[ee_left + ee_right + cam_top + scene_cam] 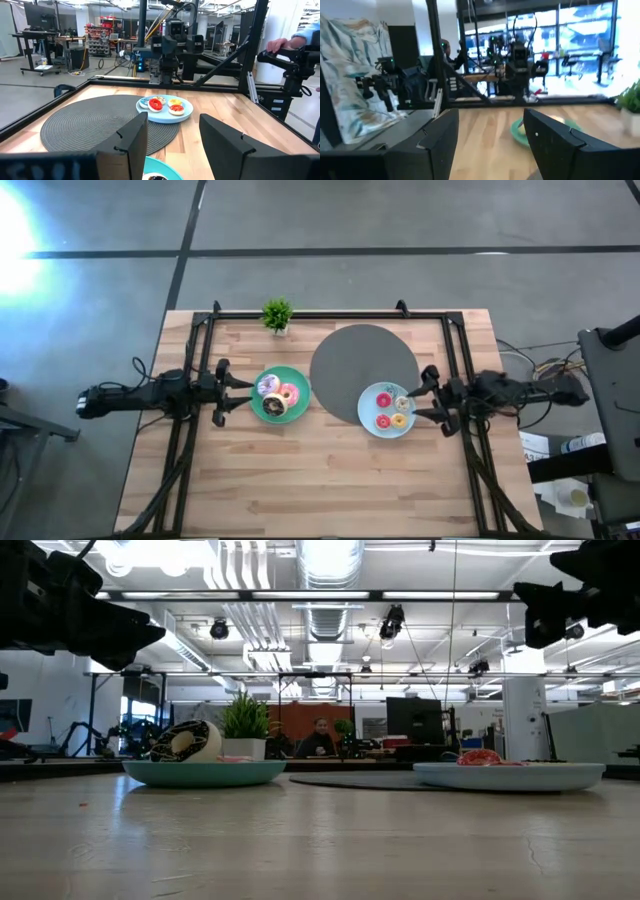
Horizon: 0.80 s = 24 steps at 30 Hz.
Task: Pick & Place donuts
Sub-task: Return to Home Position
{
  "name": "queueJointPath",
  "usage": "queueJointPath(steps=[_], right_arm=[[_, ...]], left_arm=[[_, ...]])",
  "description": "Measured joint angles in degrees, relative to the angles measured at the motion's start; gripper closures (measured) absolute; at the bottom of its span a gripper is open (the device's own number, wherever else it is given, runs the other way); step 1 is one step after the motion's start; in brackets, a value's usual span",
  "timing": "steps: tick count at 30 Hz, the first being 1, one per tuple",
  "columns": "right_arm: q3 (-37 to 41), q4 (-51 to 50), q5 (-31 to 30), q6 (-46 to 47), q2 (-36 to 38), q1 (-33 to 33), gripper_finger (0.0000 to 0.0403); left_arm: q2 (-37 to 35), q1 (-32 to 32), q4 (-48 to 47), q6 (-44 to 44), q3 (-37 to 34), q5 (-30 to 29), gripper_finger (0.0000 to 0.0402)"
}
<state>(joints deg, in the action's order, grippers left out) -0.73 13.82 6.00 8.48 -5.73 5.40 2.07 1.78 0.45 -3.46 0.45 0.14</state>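
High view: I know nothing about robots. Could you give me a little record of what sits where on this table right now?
Green plate: three larger donuts, pink, lilac-frosted and chocolate
Pale blue plate: several small donuts, red and yellow among them
Grey disc: between the plates; the blue plate overlaps its edge
Potted plant: at the table edge
Left hand: open, empty, beside the green plate
Right hand: open, empty, beside the pale blue plate

The wooden table [320,480] held a plant [277,313] at 11 o'clock, a grey disc [350,360] at 1, a teal plate [286,372] at 10 and a blue plate [370,404] at 3.
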Motion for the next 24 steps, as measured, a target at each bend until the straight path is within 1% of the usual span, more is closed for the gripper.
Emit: queueJointPath(steps=[4, 7, 14, 19, 24], right_arm=[[0.0, -2.5, 0.0, -3.5, 4.0, -0.9, 0.0188], [0.1, -6.2, 0.1, -2.7, 5.7, -2.1, 0.0188], [0.2, -12.1, 1.9, -3.0, 5.7, -3.0, 0.0188], [0.2, -12.2, 1.8, -5.9, 5.7, -3.0, 0.0188], [0.2, -12.2, 1.7, -5.0, 5.7, -2.9, 0.0188]], left_arm=[[0.0, 0.0, 0.0, 0.0, 0.0, 0.0, 0.0248], [0.0, 0.0, 0.0, 0.0, 0.0, 0.0, 0.0248], [0.0, 0.0, 0.0, 0.0, 0.0, 0.0, 0.0248], [0.0, 0.0, 0.0, 0.0, 0.0, 0.0, 0.0248], [0.0, 0.0, 0.2, 0.0, 0.0, 0.0, 0.0248]])
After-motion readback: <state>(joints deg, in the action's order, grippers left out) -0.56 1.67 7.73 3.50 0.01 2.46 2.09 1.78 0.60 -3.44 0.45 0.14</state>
